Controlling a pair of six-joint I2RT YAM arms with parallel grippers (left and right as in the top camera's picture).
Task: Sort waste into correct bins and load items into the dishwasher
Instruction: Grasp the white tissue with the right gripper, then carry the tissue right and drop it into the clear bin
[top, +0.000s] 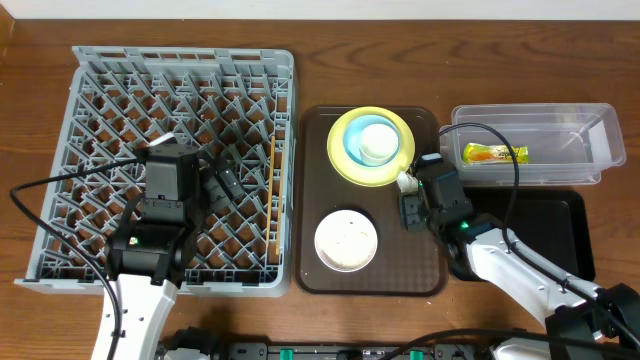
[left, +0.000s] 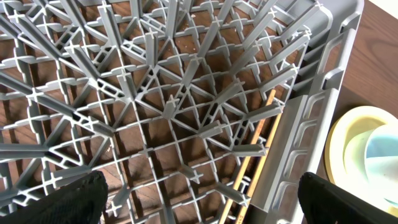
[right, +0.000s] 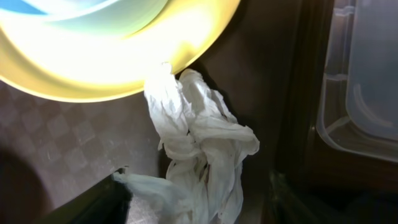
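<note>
One crumpled paper scrap (right: 199, 143) lies on the brown tray (top: 395, 265) against one yellow plate (top: 338, 165). The right gripper (right: 196, 199) straddles it, half-open. The left gripper (left: 199, 199) gapes wide and empty over one grey rack (top: 90, 100). One wrapper (top: 495, 154) sits in one clear tub (top: 600, 150).

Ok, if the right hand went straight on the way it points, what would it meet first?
The crumpled white paper scrap, lying ahead between the right hand's open fingers; behind it, the rim of the round yellow plate, though depth is hard to judge.
</note>
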